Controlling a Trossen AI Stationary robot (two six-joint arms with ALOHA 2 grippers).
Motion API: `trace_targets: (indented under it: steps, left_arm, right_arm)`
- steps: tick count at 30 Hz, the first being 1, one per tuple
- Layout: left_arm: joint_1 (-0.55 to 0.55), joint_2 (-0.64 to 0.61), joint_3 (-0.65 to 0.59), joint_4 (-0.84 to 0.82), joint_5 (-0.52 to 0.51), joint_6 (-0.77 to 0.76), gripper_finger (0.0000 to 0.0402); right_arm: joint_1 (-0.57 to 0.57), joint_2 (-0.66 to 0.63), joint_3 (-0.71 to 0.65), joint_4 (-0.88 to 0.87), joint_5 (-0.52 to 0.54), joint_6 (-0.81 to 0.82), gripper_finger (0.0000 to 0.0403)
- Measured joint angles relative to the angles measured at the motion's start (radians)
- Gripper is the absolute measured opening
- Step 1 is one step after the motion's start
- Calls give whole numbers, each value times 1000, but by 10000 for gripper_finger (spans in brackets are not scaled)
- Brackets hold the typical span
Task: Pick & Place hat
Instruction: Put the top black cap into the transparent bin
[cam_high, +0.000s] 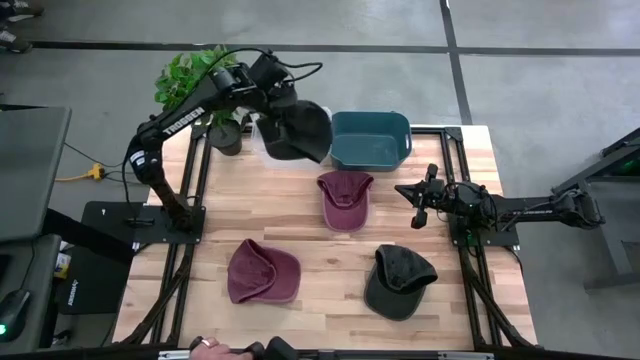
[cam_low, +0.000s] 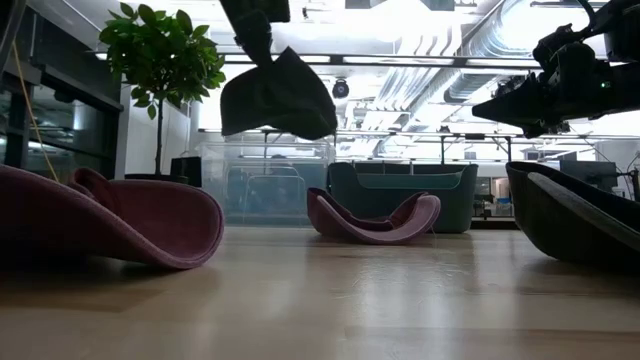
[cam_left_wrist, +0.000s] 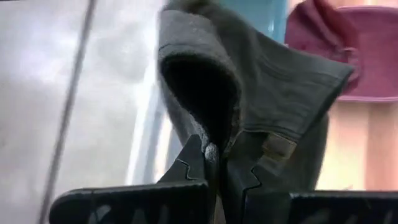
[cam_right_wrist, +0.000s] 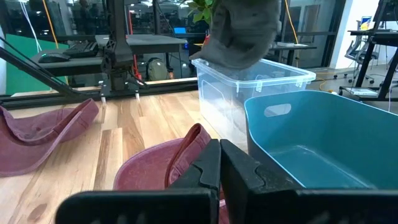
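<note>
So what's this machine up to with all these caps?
The left tool is shut on a dark grey cap and holds it up in the air at the far side of the table, beside a teal bin and over a clear tub. Two maroon caps and a dark cap lie on the wooden table. The right tool waits shut above the table's right side, holding nothing.
</note>
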Motion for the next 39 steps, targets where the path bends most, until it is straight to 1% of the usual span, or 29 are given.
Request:
trace_targets:
  steps: [3, 5, 9, 16, 21, 24, 27, 34, 39]
  left_arm:
    - [16, 20, -2, -12, 70, -17, 0]
    - [17, 36, -1, -3, 75, -20, 0]
    - [31, 71, -2, 9, 43, -17, 0]
    - [54, 76, -1, 16, 15, -16, 0]
    - [88, 76, -1, 19, 12, -8, 0]
    - [93, 76, -1, 20, 42, -8, 0]
    - [94, 86, -1, 35, 41, 7, 0]
    - [95, 146, -2, 38, -22, 43, 1]
    - [95, 163, -3, 75, -39, 44, 1]
  right_arm:
    - [0, 0, 0, 0, 0, 0, 0]
    - [0, 0, 0, 0, 0, 0, 0]
    - [0, 0, 0, 0, 0, 0, 0]
    - [0, 0, 0, 0, 0, 0, 0]
    - [0, 0, 0, 0, 0, 0, 0]
    - [0, 0, 0, 0, 0, 0, 0]
    - [0, 0, 0, 0, 0, 0, 0]
    - [0, 0, 0, 0, 0, 0, 0]
    - [0, 0, 0, 0, 0, 0, 0]
